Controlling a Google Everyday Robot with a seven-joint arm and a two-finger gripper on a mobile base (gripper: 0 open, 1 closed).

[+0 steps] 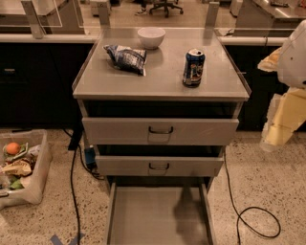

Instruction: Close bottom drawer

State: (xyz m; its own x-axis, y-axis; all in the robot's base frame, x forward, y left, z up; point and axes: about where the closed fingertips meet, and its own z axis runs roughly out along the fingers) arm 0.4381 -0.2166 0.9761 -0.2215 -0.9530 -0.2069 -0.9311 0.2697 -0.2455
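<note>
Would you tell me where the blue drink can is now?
The blue metal drink can stands upright on the grey cabinet top, right of the crumpled snack bag; the pale gripper hangs beyond the cabinet's right edge.

Premises: robotics test lab within an office. Evidence: speckled terrazzo floor (267, 182), loose cable (258, 225) trailing across it, office chair (165, 5) behind, grey metal drawer cabinet (119, 131), robot gripper (282, 127) at right edge beside the cabinet.

Grey bottom drawer (143, 217), blue can (193, 68), pale-yellow tool (281, 125) (far right)
</note>
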